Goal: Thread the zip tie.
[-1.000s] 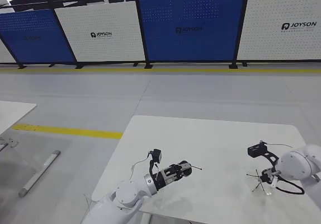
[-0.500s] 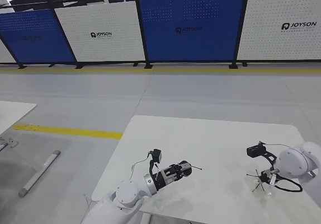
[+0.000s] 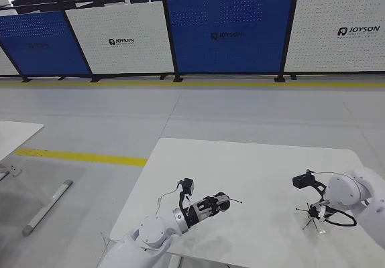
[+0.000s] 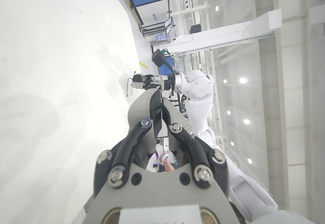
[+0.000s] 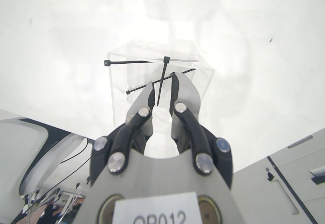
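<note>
**Top view:** your left gripper point(image 3: 218, 202), lower centre, is clamped on a zip tie point(image 3: 234, 199) jutting rightward. Your right gripper point(image 3: 318, 213), lower right, hangs at a cluster of spare ties point(image 3: 304, 211) on the white table point(image 3: 246, 161).

**Left wrist view:** fingers point(image 4: 142, 108) pressed together.

**Right wrist view:** fingers point(image 5: 189, 89) parted, straddling spare ties point(image 5: 127, 62) that cross atop a clear box point(image 5: 203, 75). They grip none, one tie standing between them.

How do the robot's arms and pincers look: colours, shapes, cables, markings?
The left arm and right arm have white rounded shells. The left pincer and right pincer each have two curved grey fingers with ribbed black pads, black linkage bars with silver rivets, and a grey base plate bearing a white label. A black cable loops at the right wrist.
</note>
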